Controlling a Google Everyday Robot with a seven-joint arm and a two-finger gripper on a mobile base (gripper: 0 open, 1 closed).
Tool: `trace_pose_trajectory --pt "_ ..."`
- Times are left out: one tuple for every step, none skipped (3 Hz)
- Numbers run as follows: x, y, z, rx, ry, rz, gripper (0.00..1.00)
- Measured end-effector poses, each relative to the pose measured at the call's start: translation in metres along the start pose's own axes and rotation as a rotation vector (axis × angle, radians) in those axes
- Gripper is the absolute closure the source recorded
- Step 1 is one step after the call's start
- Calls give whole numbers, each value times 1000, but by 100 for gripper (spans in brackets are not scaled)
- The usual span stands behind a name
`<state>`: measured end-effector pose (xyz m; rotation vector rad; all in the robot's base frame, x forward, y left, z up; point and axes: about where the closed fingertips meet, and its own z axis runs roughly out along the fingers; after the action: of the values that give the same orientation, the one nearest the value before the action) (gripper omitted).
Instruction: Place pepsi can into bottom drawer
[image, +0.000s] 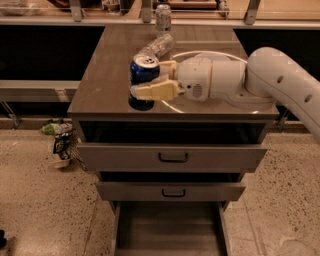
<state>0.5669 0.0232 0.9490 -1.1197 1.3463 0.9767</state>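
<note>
The pepsi can, dark blue with a silver top, is held upright above the front left of the cabinet top. My gripper reaches in from the right, with one cream finger in front of the can and the other behind it, so the can sits between the fingers. The white arm stretches off to the right. The bottom drawer is pulled out below, its plain grey floor showing and nothing in it.
A clear plastic bottle lies on its side behind the can. A silver-white can stands at the back edge. The two upper drawers with black handles stick out slightly. Litter lies on the floor at left.
</note>
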Motion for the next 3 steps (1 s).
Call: trace_pose_trajectory --pt "5 6 -5 1 2 7 100" --pt "4 6 -3 3 10 -1 100" --pt "38 35 -3 31 -2 5 100"
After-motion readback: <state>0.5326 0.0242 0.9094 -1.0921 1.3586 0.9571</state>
